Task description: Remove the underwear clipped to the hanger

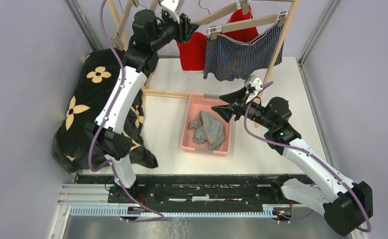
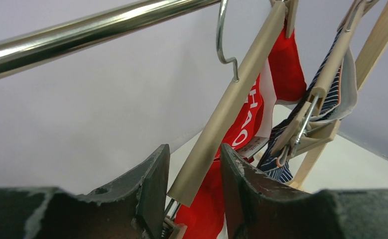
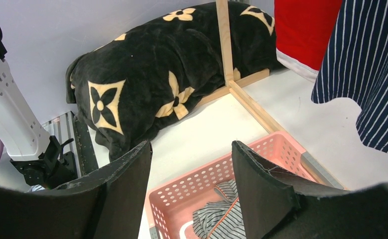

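Observation:
Red briefs [image 1: 194,50] [image 2: 281,69] hang from a wooden hanger [image 2: 231,109] on the rack. Dark blue striped boxers [image 1: 241,55] [image 3: 371,74] hang clipped to a second hanger [image 1: 246,24] beside them. My left gripper [image 1: 191,26] [image 2: 194,149] is raised at the left end of the red briefs' hanger. Its jaws straddle the bar end and its clip [image 2: 174,229], with gaps showing on both sides. Grey-and-white striped briefs [image 1: 209,129] [image 3: 231,214] lie in the pink basket [image 1: 189,139]. My right gripper [image 1: 217,103] [image 3: 191,144] hovers open and empty over the basket's back edge.
A black blanket with tan flowers [image 1: 97,99] [image 3: 157,74] lies heaped at the left, against the rack's foot. The wooden rack's post [image 1: 276,50] and floor bar [image 1: 167,93] stand behind the basket. A metal rod [image 2: 82,35] runs overhead.

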